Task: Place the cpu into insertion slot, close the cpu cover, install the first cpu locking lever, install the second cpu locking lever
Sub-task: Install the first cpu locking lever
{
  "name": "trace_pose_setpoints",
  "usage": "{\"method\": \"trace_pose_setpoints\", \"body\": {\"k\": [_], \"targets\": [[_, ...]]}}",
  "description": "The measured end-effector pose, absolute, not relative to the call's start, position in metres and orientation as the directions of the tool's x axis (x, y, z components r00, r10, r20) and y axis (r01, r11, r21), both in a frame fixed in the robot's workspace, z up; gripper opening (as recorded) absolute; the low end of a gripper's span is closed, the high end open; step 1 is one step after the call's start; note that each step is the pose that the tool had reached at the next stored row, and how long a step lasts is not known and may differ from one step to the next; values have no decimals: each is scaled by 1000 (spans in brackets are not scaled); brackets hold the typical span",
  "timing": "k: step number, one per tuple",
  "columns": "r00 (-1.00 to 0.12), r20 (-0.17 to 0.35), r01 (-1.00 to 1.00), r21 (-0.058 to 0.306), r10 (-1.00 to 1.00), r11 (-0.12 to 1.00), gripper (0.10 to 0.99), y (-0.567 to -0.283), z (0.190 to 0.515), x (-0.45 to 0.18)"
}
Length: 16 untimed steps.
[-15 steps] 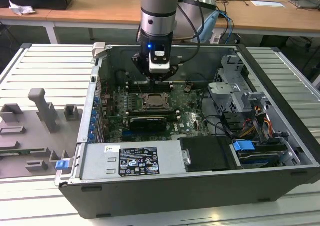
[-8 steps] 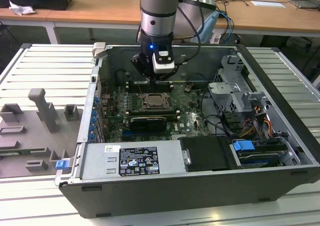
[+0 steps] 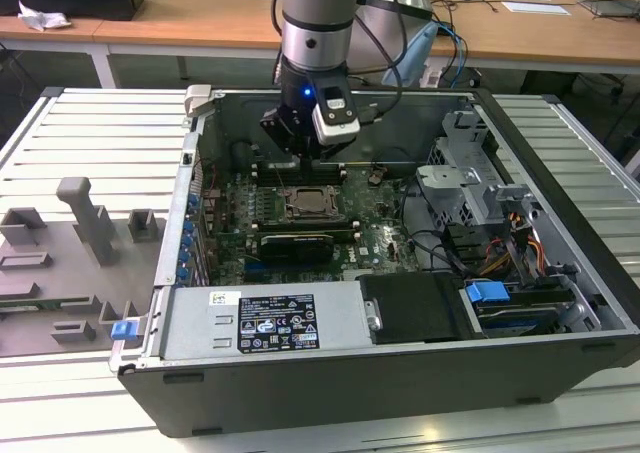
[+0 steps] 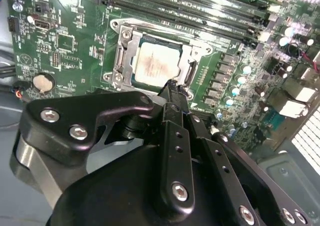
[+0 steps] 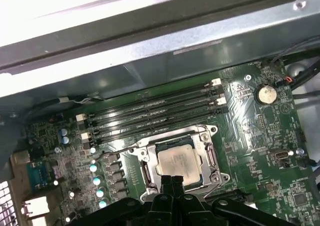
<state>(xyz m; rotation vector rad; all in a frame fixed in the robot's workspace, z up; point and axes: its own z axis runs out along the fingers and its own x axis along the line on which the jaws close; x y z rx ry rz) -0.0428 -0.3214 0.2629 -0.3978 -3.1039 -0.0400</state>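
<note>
The cpu (image 5: pixel 176 161) sits flat in the insertion slot (image 3: pixel 310 203), metal top upward, square with no long axis, edges parallel to the memory slots (image 5: pixel 150 113); the cpu cover (image 4: pixel 125 56) frames it. The gripper (image 4: pixel 172 86), closed on nothing, hovers at the slot's edge. Judged stage: the locking levers (image 5: pixel 116 150), calling for a downward push on thin wire

The arm (image 3: pixel 318 23) stands near-vertical, its silver wrist segment pointing straight down, with a blue light glowing on the black flange. A white camera block (image 3: pixel 335 118) rides the wrist on the exterior view's right. Below, the black gripper (image 3: pixel 305 153) hangs low inside the computer case (image 3: pixel 400 393), close to its back wall. In both wrist views the fingers (image 4: pixel 175 136) (image 5: pixel 167 188) meet tip to tip, gripping nothing.
</note>
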Motion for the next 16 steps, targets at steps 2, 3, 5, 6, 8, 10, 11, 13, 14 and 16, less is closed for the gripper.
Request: {"method": "trace_pose_setpoints", "body": {"k": [2, 3, 5, 6, 8, 10, 11, 13, 14, 16], "targets": [[-968, 15, 249, 24, 249, 968, 106, -321, 264, -43], [-971, 15, 241, 24, 241, 970, 106, -321, 264, -43], [-981, 15, 194, 24, 194, 981, 106, -321, 264, -43], [-985, 15, 170, 24, 170, 985, 106, -321, 264, -43], [-993, 15, 120, 24, 120, 992, 106, -321, 264, -43], [-996, 15, 93, 24, 92, 995, 106, -321, 264, -43], [-996, 15, 87, 24, 87, 996, 106, -321, 264, -43], [-996, 15, 84, 24, 84, 996, 106, -321, 264, -44], [-996, 15, 84, 24, 83, 996, 106, -321, 264, -45], [-996, 15, 83, 24, 83, 996, 106, -321, 264, -48]]}}
